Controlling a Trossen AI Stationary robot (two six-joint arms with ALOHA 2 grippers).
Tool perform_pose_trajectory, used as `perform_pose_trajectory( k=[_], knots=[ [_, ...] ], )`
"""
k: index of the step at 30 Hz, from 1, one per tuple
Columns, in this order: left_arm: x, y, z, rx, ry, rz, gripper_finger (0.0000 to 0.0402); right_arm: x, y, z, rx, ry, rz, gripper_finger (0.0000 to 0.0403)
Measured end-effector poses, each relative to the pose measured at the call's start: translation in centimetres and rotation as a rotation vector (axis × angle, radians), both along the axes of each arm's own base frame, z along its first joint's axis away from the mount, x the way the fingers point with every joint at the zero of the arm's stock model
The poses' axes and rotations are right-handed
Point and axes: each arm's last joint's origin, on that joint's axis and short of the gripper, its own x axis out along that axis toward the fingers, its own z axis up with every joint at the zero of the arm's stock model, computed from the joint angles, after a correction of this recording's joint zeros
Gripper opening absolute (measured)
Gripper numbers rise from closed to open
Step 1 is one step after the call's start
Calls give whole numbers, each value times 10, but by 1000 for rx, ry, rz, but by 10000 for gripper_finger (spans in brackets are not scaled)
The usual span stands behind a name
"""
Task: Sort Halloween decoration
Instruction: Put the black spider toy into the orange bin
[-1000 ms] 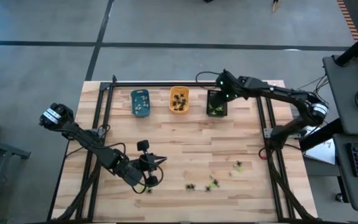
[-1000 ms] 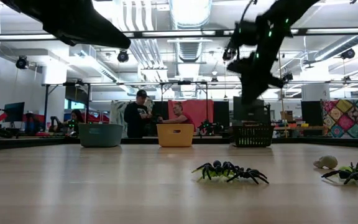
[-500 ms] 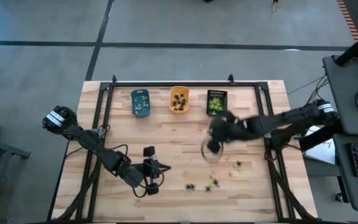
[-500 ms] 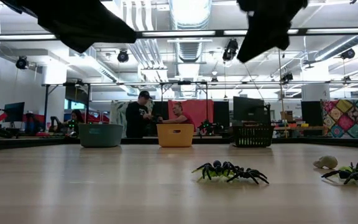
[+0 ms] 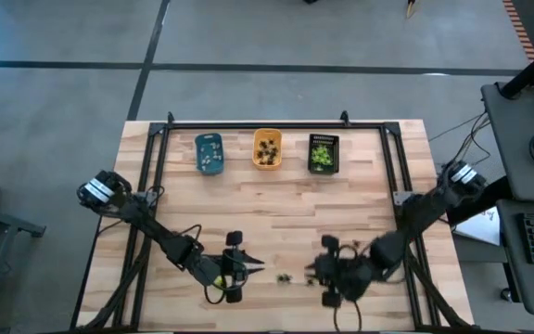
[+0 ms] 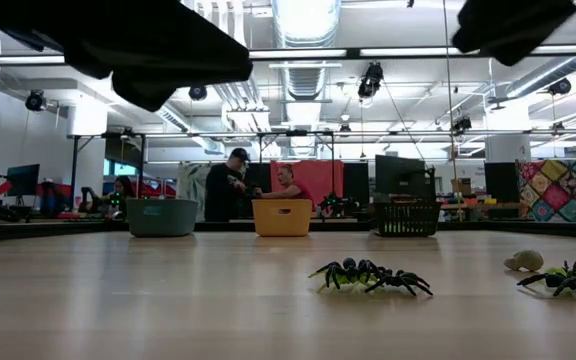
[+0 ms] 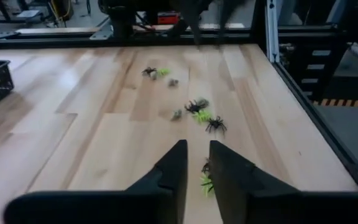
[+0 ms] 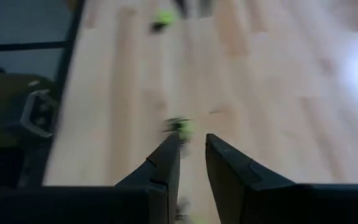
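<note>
The right claw [image 5: 330, 275] has swung down from the black tray [image 5: 323, 153] to the loose spiders [image 7: 196, 106] just ahead, fingers slightly parted and empty, while the left claw [image 5: 241, 270], also slightly parted, hovers over a yellow-green spider [image 7: 206, 182], so another pick looks next.

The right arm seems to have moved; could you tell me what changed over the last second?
The right pincer swung from above the black tray down to the loose spiders at the near edge. The left pincer shifted slightly toward them. The three trays stayed put.
</note>
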Motion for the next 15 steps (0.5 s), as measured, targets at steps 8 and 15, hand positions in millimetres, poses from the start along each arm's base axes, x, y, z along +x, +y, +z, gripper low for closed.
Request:
perform_pose_trajectory(
  k=[8, 15],
  knots=[
    [17, -19, -18, -23, 9, -69, 126, 12, 37, -36, 40, -36, 50, 68],
    [40, -37, -35, 45, 30, -114, 170, 19, 49, -54, 69, -22, 33, 68]
  ],
)
